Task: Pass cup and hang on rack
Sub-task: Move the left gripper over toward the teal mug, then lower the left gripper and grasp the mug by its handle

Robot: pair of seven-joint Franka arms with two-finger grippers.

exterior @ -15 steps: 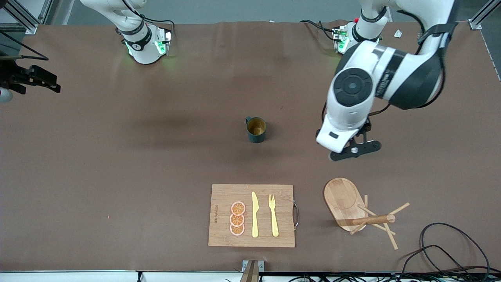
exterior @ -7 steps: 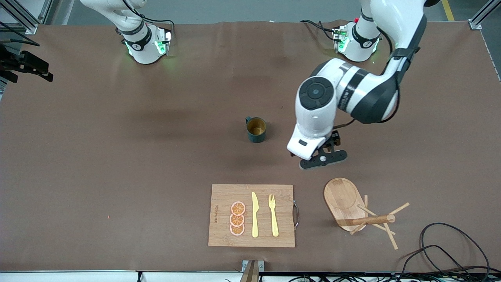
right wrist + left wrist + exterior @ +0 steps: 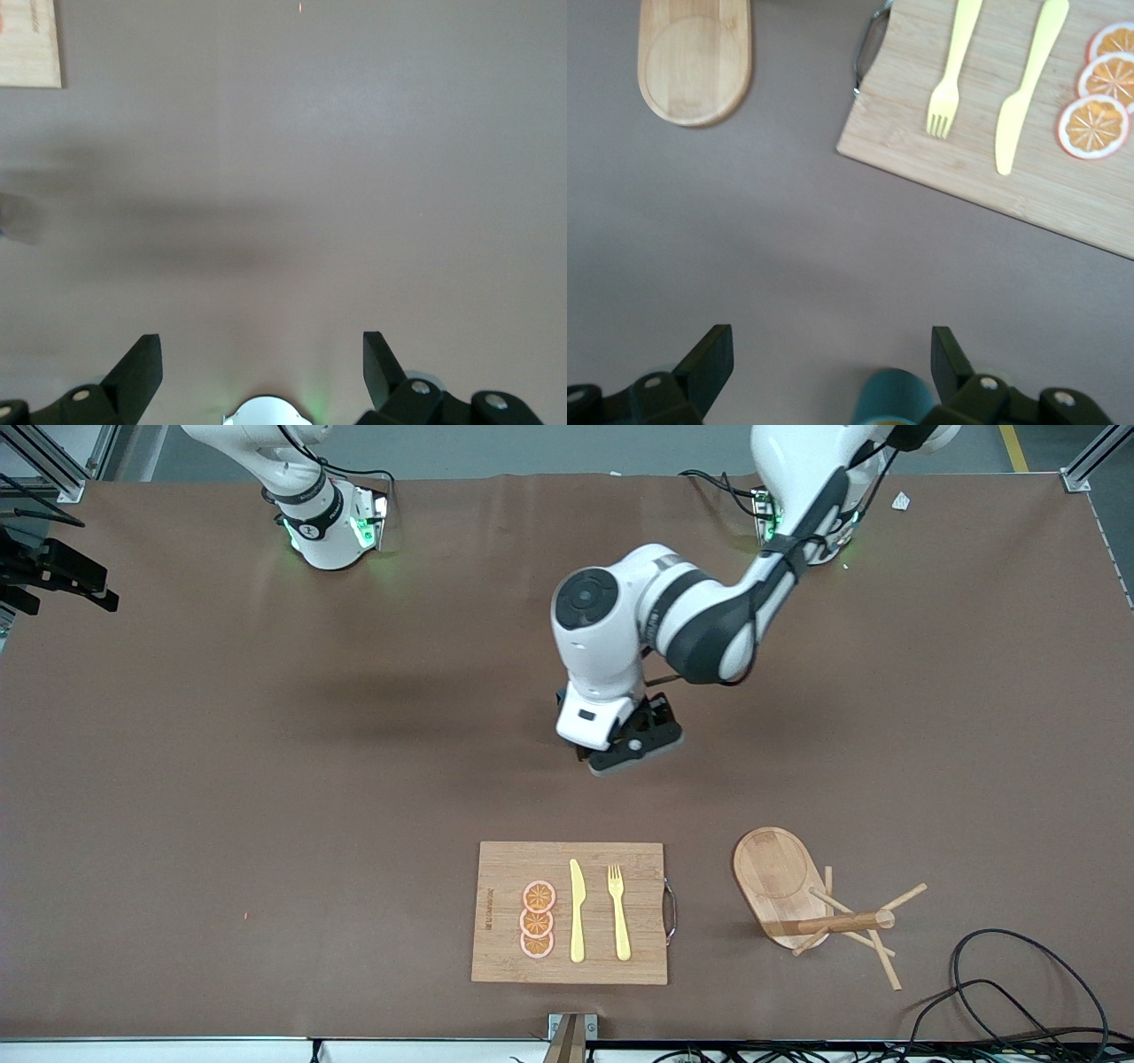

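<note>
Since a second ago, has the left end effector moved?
Yes. The left end effector has swung toward the right arm's end of the table, from near the rack to over the cup, fingers open.

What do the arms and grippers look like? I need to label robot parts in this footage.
Both arms are glossy white with black joint bands and black cables; the bases glow green. The left arm has a round dark joint cap. The left gripper and the right gripper have black wedge-shaped fingers with silver screws.

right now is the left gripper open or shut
Open. In the left wrist view the left gripper has its fingers spread wide, the cup between them, untouched.
</note>
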